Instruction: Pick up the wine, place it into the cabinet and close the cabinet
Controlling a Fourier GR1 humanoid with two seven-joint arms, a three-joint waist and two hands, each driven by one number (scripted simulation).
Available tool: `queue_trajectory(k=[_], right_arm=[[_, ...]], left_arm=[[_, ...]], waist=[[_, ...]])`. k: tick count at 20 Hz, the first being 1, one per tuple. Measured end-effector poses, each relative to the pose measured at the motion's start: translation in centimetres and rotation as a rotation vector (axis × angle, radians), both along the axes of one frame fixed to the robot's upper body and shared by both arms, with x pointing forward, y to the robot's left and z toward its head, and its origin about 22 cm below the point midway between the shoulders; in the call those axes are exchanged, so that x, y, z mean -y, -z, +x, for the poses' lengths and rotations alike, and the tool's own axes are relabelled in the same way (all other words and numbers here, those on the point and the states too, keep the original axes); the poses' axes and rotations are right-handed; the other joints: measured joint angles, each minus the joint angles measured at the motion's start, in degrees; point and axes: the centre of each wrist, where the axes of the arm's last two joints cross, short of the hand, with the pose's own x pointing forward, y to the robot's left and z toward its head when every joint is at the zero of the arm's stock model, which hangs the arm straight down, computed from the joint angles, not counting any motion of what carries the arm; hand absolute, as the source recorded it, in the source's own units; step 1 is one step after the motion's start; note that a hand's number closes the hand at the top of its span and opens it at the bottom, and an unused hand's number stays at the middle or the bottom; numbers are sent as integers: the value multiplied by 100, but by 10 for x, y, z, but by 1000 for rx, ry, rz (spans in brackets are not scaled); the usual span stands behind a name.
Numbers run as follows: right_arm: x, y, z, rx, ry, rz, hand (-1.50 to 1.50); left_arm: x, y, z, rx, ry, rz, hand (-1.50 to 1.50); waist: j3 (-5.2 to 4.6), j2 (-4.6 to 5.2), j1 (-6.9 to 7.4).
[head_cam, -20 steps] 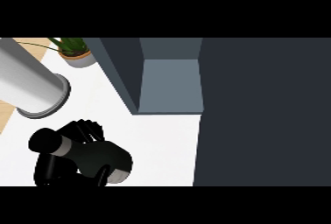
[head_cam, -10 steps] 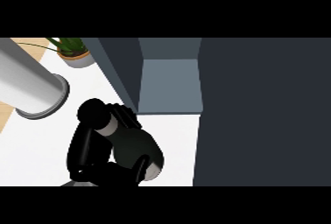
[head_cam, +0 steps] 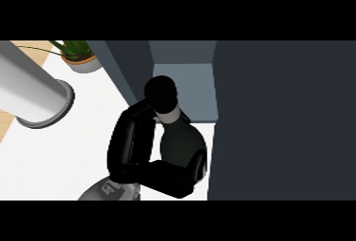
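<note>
Clamped on the wine bottle (head_cam: pixel 181 141) with the left hand (head_cam: pixel 167 176), fingers (head_cam: pixel 128 136) curled round its body so it cannot slip in the carry. Held above the white counter (head_cam: pixel 55 160), black cap tipped toward the open cabinet (head_cam: pixel 182 89), just at the mouth and not yet inside, apparently to go in top first. Beside it on the right, the dark cabinet door (head_cam: pixel 278 117), swung open for entry. No right hand in sight.

Light falls flat and bright on my bench (head_cam: pixel 62 155) at the left; the cabinet (head_cam: pixel 278 117) at the right stays dim; no glare, no blur.
</note>
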Motion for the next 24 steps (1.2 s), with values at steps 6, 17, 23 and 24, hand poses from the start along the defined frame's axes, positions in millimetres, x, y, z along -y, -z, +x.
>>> queue_trajectory(k=[6,17,23,24], right_arm=[[9,-2,1,13,25,-25,-150],[9,-2,1,13,9,-27,-150],[7,1,0,10,-4,-21,-150],[6,1,1,10,-11,-17,-150]], left_arm=[[18,-7,19,-11,-46,13,150],[36,0,34,1,-104,39,150],[40,15,45,-29,-129,-1,150],[42,18,47,-28,-134,-6,150]], waist=[[0,3,-18],[-2,3,-13],[-3,9,-39],[-3,11,-40]])
